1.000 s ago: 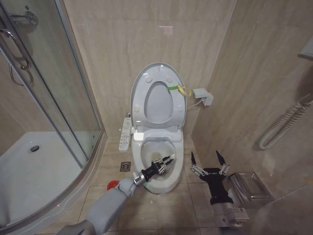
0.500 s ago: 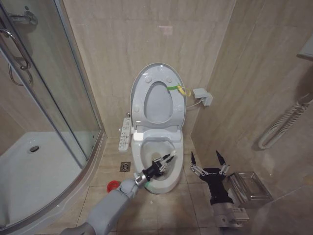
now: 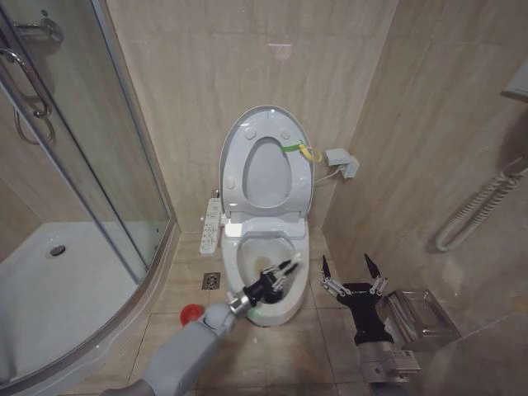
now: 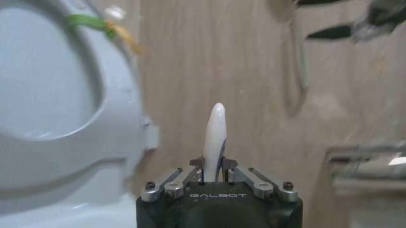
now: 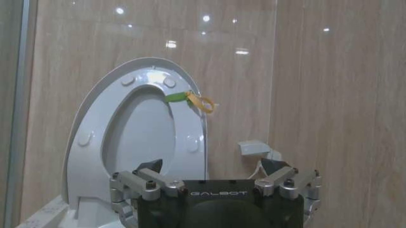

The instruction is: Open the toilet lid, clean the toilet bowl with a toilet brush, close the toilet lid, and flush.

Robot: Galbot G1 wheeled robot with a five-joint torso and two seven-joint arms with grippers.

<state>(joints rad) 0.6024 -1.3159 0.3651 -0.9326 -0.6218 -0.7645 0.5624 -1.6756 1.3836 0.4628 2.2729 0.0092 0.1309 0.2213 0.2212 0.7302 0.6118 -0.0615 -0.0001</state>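
The toilet lid (image 3: pixel 266 165) and the seat ring stand raised against the back wall, with a yellow-green loop tag (image 3: pixel 306 153) at the edge. Below them the toilet bowl (image 3: pixel 246 247) lies open. My left gripper (image 3: pixel 277 275) hovers over the bowl's front part, shut on the pale handle of the toilet brush (image 3: pixel 289 265); its bristle head is hidden. The left wrist view shows the handle (image 4: pixel 215 133) sticking out between the shut fingers (image 4: pixel 212 167). Right of the bowl, my right gripper (image 3: pixel 353 269) is open and empty; its wrist view faces the raised lid (image 5: pixel 136 142).
The red holder cup (image 3: pixel 190 313) stands on the floor left of the bowl, near a floor drain (image 3: pixel 211 280). A bidet button panel (image 3: pixel 211 224) sits on the bowl's left side. A glass shower enclosure with a white tray (image 3: pixel 58 280) is at the left. A metal holder (image 3: pixel 421 313) hangs on the right wall.
My left arm has shifted slightly to the right over the bowl with the brush handle held. The right arm has not moved.
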